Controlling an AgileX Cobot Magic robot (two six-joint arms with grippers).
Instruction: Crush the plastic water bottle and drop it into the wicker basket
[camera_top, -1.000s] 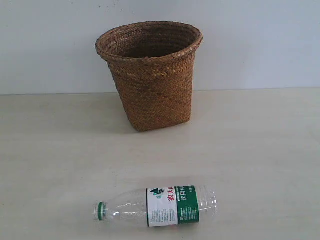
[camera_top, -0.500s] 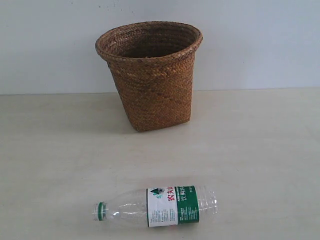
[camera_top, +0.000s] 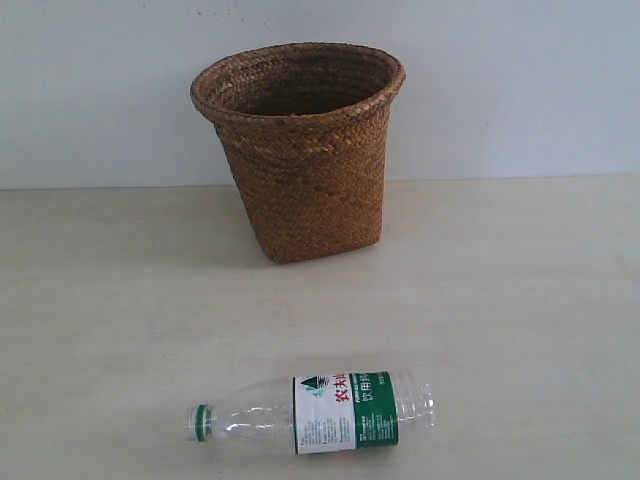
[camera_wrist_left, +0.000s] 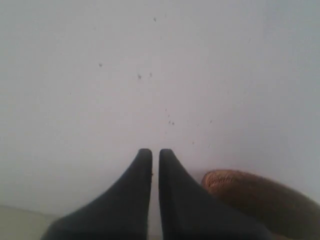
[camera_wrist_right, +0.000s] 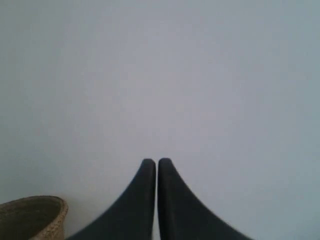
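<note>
The plastic water bottle (camera_top: 315, 412) lies on its side near the table's front edge, green cap pointing left, uncrushed. Behind it stands the wicker basket (camera_top: 303, 150), upright against the wall. Neither arm shows in the exterior view. In the left wrist view my left gripper (camera_wrist_left: 155, 152) is shut with nothing between its dark fingers, facing the white wall, with the wicker basket's rim (camera_wrist_left: 235, 181) beside it. My right gripper (camera_wrist_right: 157, 162) is likewise shut and empty, the wicker basket's rim (camera_wrist_right: 35, 210) at the picture's corner. The bottle is out of both wrist views.
The pale wooden table (camera_top: 520, 300) stretches out on both sides of the basket and bottle. A white wall (camera_top: 520, 80) rises right behind the basket.
</note>
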